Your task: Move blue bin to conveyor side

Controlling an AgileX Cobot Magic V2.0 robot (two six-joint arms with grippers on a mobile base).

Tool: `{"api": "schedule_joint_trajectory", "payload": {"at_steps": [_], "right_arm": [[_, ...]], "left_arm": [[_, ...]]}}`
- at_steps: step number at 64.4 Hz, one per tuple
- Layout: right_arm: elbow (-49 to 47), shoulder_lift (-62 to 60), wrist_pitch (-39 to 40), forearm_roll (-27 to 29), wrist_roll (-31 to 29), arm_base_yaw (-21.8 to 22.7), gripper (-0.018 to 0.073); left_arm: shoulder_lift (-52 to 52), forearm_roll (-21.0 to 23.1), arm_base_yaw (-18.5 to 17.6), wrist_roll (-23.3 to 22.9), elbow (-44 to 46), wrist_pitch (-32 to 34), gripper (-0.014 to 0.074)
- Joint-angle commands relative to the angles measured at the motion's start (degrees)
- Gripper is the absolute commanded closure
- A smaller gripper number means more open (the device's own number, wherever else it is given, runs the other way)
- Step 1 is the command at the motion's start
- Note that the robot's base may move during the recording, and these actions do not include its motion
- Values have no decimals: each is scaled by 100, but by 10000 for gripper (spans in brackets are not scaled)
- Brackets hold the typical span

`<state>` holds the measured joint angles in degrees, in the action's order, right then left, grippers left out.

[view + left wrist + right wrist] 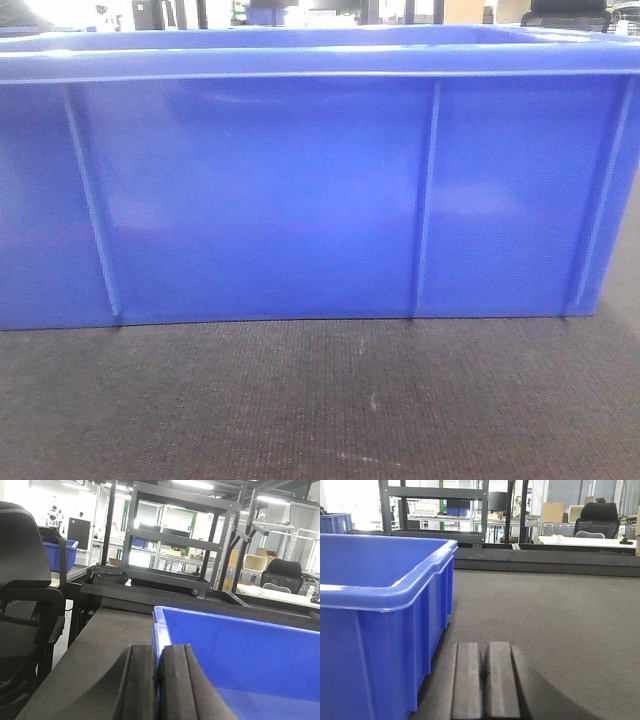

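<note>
Blue bin stands on the conveyor, long axis crosswise. Left tool, closed and empty, sits at the bin's left end rim. Right tool, closed and empty, sits just right of the bin.

Industrial lab or workshop: metal racking, conveyor, office chairs, workbenches.

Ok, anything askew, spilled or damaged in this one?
Nothing stands out. The blue bin sits flat and upright on the conveyor, walls and rim intact, with no spill visible. The belt shows only faint light scuffs. The left gripper and right gripper are both shut, flanking the bin.
</note>
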<state>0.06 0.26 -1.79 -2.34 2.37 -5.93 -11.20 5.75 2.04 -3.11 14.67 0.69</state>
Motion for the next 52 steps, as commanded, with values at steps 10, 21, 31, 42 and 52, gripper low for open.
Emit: {"api": "schedule_joint_trajectory", "payload": {"at_steps": [10, 21, 31, 42, 52], "right_arm": [[-6, -26, 116, 145, -106, 30, 638], [-6, -26, 131, 145, -106, 30, 638], [-6, -26, 131, 145, -106, 30, 638], [-6, -26, 131, 145, -106, 30, 638], [-6, -26, 131, 145, -106, 30, 638]], "left_arm": [[22, -8, 4, -18, -14, 127, 594], [22, -8, 4, -18, -14, 127, 594], [22, -8, 4, -18, -14, 127, 594], [22, -8, 4, -18, -14, 127, 594], [22, -8, 4, -18, -14, 127, 594]]}}
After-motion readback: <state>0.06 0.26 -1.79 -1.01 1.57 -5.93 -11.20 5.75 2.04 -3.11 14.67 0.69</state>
